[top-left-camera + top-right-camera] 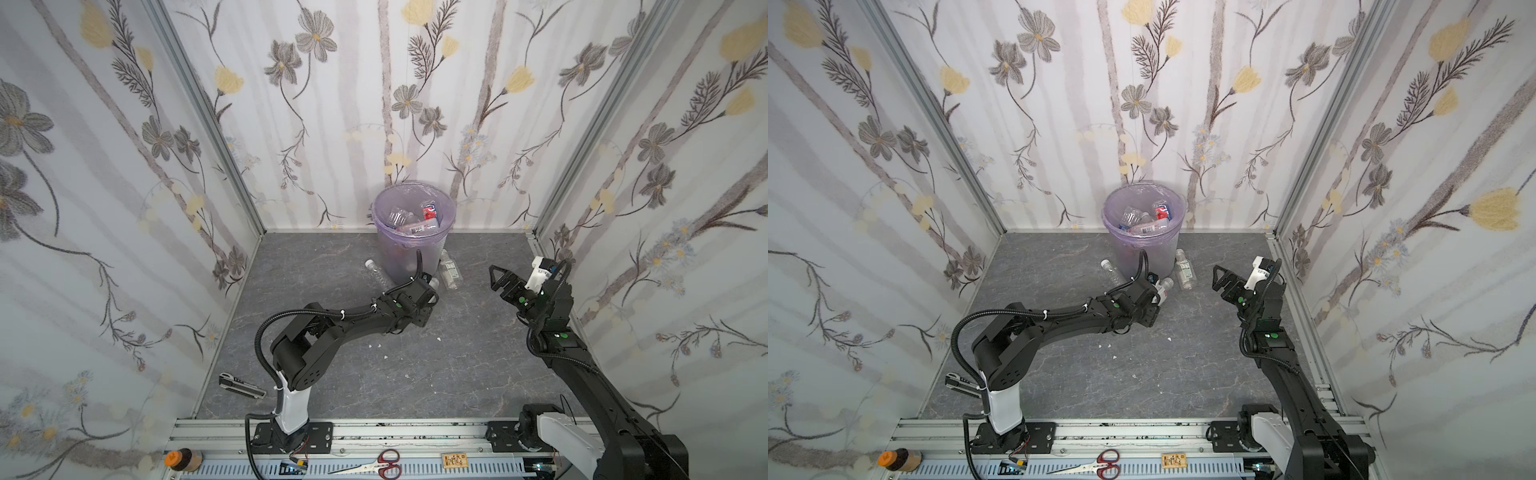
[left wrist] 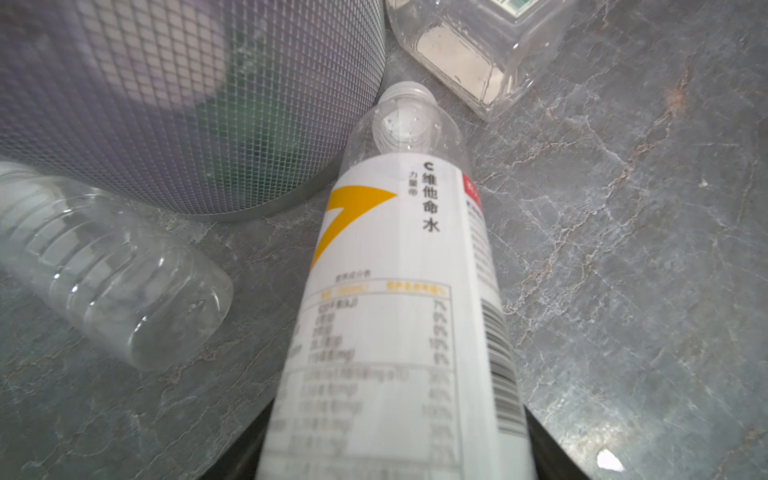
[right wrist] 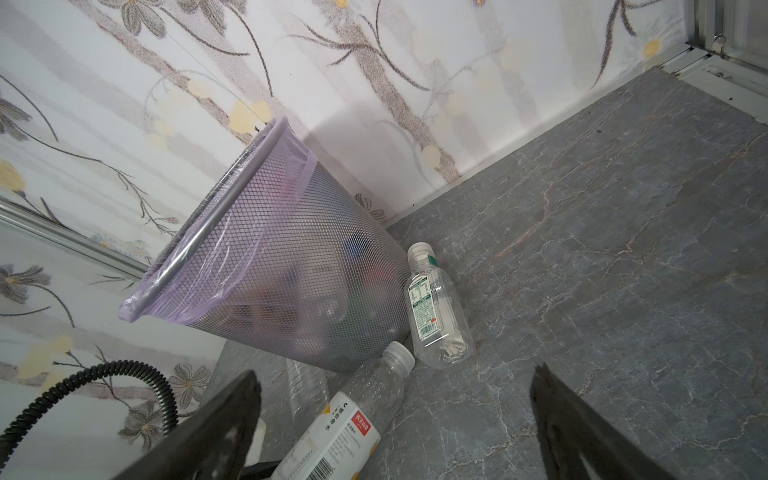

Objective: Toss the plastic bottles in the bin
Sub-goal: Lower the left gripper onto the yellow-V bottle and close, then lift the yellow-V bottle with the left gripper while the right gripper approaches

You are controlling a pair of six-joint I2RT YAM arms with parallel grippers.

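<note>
The bin [image 1: 415,257] [image 1: 1144,253] is a mesh basket with a lilac liner, standing at the back wall with several bottles [image 1: 415,220] inside. A white-labelled bottle with an orange mark [image 2: 399,270] [image 3: 340,432] lies on the floor, its cap by the bin's base. My left gripper [image 2: 397,411] [image 1: 1158,291] is shut on its body, a finger against each side. A clear ribbed bottle [image 2: 104,266] [image 1: 376,274] lies left of the bin. A square clear bottle with a green label [image 3: 432,311] [image 1: 449,272] lies to its right. My right gripper [image 3: 397,372] [image 1: 492,276] hangs open and empty, right of these.
Flowered walls close in the grey marbled floor on three sides. A black hand tool [image 1: 241,384] lies at the floor's left edge. Small white scraps [image 1: 386,357] dot the middle. Scissors [image 1: 374,461] and an orange-lidded jar [image 1: 183,459] sit on the front rail.
</note>
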